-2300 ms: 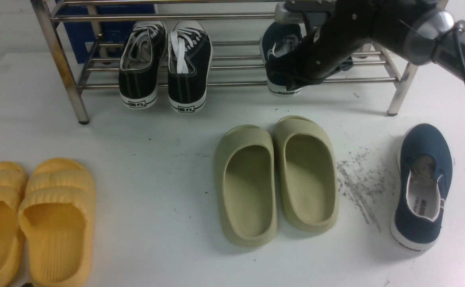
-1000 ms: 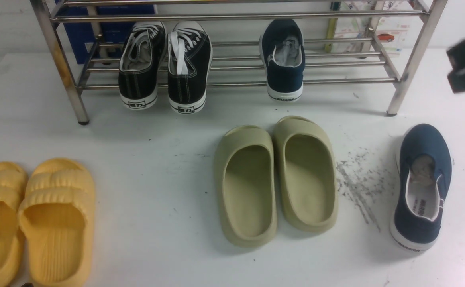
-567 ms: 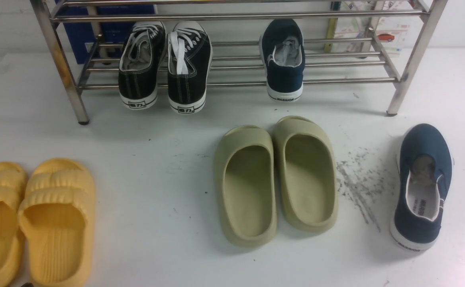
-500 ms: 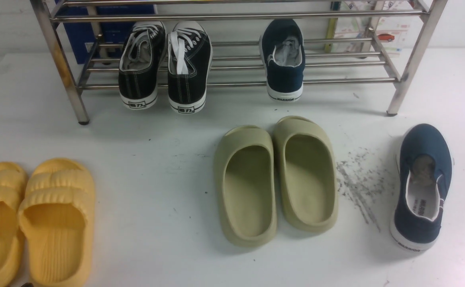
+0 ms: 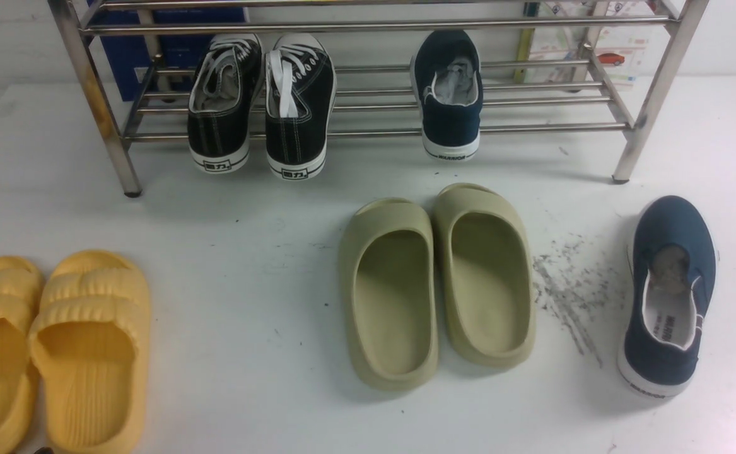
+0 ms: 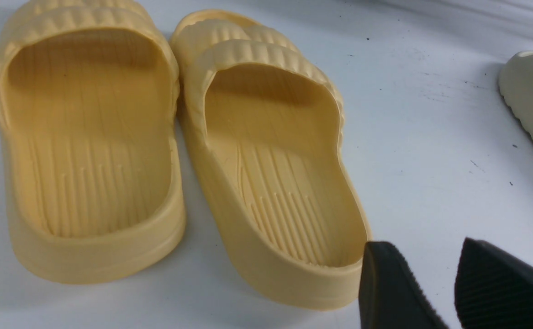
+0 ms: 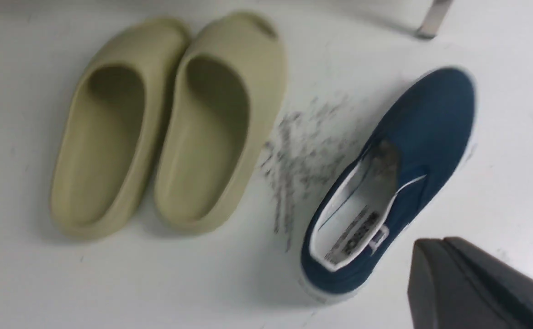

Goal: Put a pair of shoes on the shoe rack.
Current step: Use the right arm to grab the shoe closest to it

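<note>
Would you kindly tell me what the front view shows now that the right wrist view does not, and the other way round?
Only the front view: the yellow slides, the black lace-up sneakers and the navy slip-on on the rack's lower shelf.

Only the right wrist view: the right tool.

Both: the olive slides, the other navy slip-on, lying on the white surface, and at least one leg of the silver rack.

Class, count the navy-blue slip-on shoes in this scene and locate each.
2. One navy slip-on sits on the rack's lower shelf, right of the black sneakers; the other navy shoe lies on the table, right of the green slides.
</note>
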Available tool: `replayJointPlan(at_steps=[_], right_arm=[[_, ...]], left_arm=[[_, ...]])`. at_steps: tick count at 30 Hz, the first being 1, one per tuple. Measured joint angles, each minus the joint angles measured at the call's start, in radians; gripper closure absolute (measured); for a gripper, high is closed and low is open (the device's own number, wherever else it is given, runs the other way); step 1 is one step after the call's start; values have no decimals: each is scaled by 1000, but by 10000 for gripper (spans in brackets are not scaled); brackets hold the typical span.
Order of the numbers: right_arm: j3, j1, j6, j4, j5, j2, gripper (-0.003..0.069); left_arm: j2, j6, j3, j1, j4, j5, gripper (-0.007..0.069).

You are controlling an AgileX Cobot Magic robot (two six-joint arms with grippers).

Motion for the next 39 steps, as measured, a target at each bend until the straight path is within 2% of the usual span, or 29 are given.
replayJointPlan(at_steps=[3,4,8,17,34,39], right_arm=[[87,-72,-5,-3,-118,-116,629],[188,-116,-5,-11,-198,-205,625],[443,-170,-5,-60,-354,-419,620],[955,-193,-5,-101,-524,-763,611],[993,-203,-1,-73,-542,-765,599],[865,-203,-5,-63,-471,-734,589]], left_arm=[[0,0,0,0,0,0,386],[0,0,0,0,0,0,386],[0,0,0,0,0,0,386],[0,0,0,0,0,0,386],[0,0,0,0,8,0,386],[0,0,0,0,9,0,386]])
